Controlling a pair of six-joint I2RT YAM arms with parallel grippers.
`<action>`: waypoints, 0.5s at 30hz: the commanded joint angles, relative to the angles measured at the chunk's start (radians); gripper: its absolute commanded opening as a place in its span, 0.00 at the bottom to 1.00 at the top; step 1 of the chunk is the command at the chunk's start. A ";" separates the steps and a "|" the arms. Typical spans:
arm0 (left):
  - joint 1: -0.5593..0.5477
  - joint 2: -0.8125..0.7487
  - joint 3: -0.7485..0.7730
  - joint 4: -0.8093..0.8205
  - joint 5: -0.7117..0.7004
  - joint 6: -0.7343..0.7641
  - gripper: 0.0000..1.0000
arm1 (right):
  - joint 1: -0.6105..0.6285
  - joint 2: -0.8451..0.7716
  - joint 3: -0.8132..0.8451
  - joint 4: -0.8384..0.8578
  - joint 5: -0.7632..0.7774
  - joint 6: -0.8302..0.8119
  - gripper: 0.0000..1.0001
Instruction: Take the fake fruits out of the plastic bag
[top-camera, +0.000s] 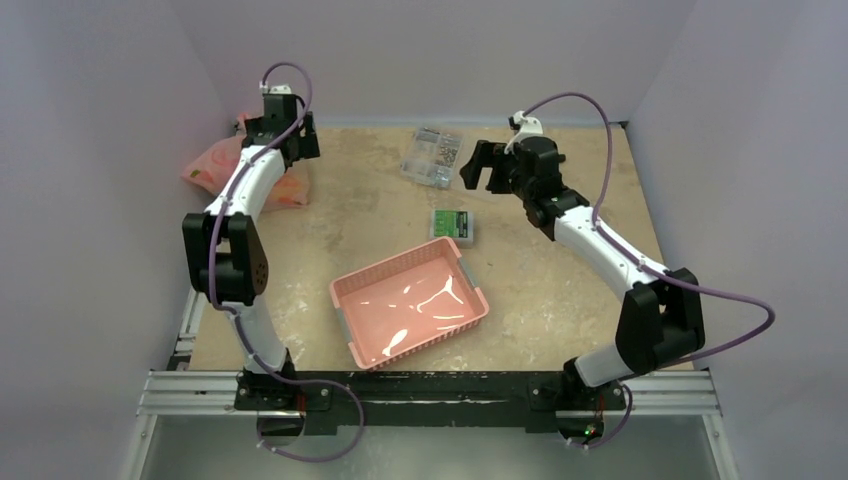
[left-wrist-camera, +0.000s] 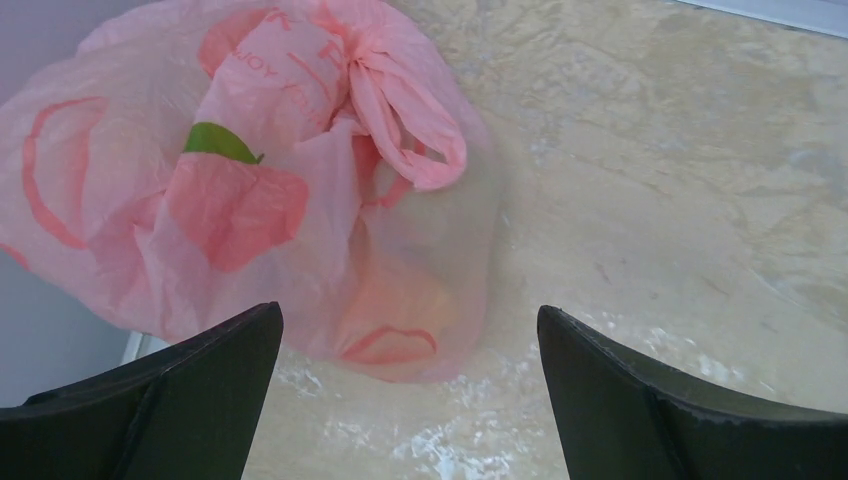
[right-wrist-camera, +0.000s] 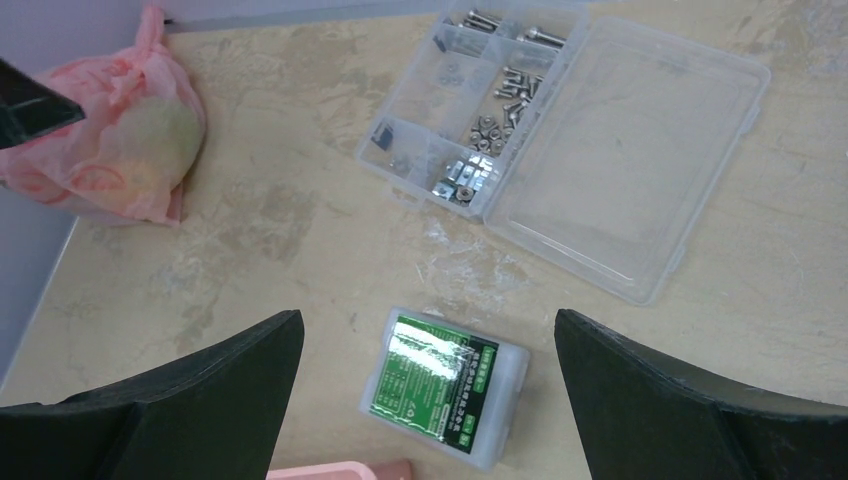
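- Top view: even, soft light from above, bright enough throughout. Shadows on the surface (top-camera: 560, 290) are faint and soft-edged.
- White glare streaks lie across the floor of the pink basket (top-camera: 400, 335). The whole picture is slightly soft, with a lilac cast.
- Left wrist view: the plastic bag (left-wrist-camera: 250, 200) is brightly lit and fairly sharp. The dark jaws at the bottom edge show almost no detail.
- Right wrist view: the surface is crisp. A patch of shine whitens the lid of the green-labelled box (right-wrist-camera: 445, 385).
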 joint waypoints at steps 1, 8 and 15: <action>0.003 0.068 0.076 0.060 -0.134 0.112 1.00 | 0.017 -0.044 0.040 0.014 -0.007 -0.015 0.99; -0.011 0.209 0.207 0.141 -0.161 0.203 1.00 | 0.034 -0.065 0.037 0.026 -0.032 -0.014 0.99; -0.044 0.389 0.374 0.126 -0.255 0.342 0.95 | 0.046 -0.065 0.038 0.026 -0.027 -0.032 0.99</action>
